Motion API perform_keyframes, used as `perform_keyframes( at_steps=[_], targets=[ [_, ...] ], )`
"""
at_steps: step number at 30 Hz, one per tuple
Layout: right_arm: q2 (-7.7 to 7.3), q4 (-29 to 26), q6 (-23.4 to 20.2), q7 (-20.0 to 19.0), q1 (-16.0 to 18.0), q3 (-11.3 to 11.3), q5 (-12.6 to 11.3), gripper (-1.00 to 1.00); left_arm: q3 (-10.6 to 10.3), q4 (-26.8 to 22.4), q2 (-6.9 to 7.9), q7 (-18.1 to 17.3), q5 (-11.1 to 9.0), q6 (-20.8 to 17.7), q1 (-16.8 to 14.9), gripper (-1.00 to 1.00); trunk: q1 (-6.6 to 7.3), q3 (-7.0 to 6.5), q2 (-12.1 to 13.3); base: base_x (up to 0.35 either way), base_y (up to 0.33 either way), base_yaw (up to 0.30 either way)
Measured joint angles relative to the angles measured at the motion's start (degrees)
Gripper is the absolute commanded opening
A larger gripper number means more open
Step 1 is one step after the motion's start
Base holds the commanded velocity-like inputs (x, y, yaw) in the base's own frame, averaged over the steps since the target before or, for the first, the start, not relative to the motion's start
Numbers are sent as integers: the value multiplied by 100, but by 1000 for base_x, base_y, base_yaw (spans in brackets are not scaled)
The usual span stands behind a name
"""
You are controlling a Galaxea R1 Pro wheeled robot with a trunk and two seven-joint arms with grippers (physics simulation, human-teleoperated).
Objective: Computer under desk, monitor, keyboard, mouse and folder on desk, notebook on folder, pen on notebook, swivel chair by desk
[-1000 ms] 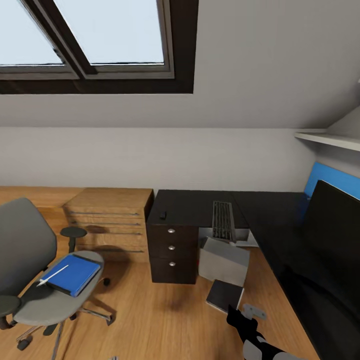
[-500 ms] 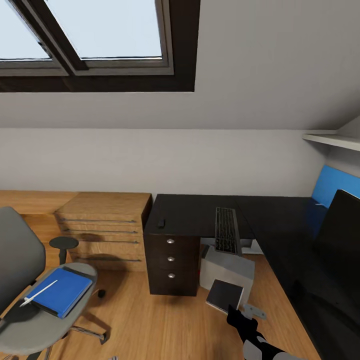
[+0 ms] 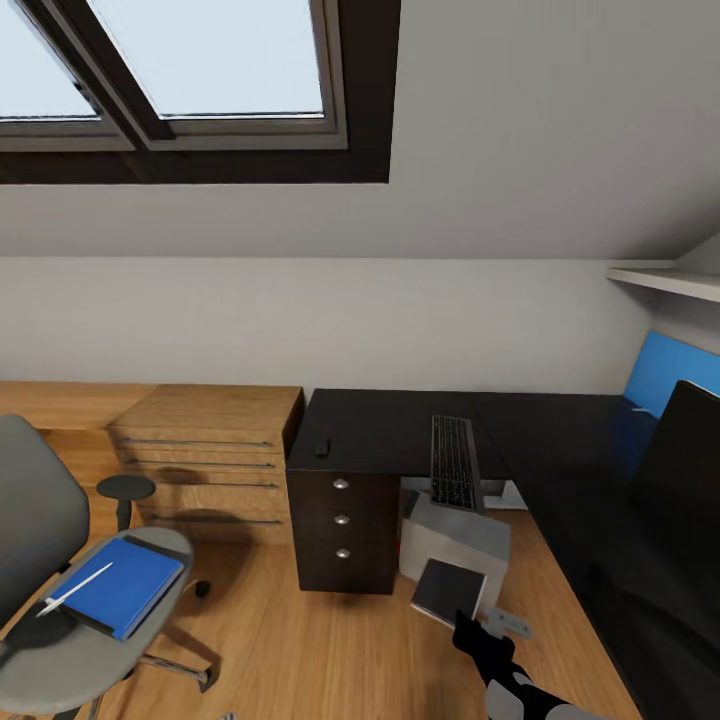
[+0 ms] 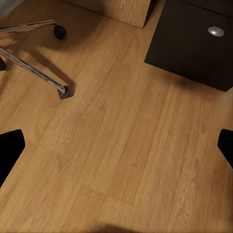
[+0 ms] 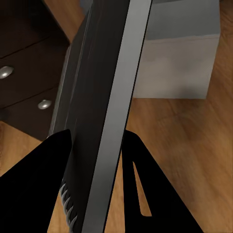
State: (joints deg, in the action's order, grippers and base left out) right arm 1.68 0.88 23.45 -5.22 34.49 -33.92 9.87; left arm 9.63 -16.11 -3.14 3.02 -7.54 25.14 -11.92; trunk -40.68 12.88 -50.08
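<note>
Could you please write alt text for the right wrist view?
The right gripper is shut on a thin dark grey notebook with white page edges, held edge-on above the wooden floor, before a light-grey box-shaped computer and black silver-knobbed drawers.

Chair base [image 4: 34,73]; drawer unit [image 4: 194,43]; floor [image 4: 121,155]

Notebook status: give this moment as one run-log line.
right claw: shut on notebook | folder, pen: on swivel chair | left claw: open

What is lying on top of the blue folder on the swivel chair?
A white pen lies on the blue folder, which rests on the swivel chair seat. Whatever is under the folder is covered and cannot be seen.
</note>
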Motion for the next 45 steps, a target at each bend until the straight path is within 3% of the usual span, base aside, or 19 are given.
perform_keyframes(
  at_steps=[13,20,24,29,31,39,45],
  targets=[
    [5,-22,-138,-539,5,52,-16,-100,0,0,-2,0,0,0,0,100,0,0,0,0,0,0],
    [194,-221,-648,-556,16,81,-7,-100,0,1,-4,0,1,-6,0,100,0,0,0,0,0,0],
    [424,-856,-1134,-548,22,73,-5,-100,-1,0,-5,0,1,-8,0,100,0,0,0,0,0,0],
    [693,-1612,-2492,-575,51,89,-12,-100,-7,1,-10,0,1,-8,0,100,0,0,0,0,0,0],
    [780,-1759,-2822,-577,100,81,-24,-100,-8,1,-11,0,1,-9,0,100,0,-1,0,0,0,0],
    [825,-1919,-3217,-732,497,74,-32,-100,-1,1,-19,0,1,-14,0,100,0,-1,0,0,0,0],
    [825,-1939,-3297,-1443,648,95,-30,-100,3,2,-20,0,2,-25,0,100,0,-1,0,0,0,0]
  ],
)
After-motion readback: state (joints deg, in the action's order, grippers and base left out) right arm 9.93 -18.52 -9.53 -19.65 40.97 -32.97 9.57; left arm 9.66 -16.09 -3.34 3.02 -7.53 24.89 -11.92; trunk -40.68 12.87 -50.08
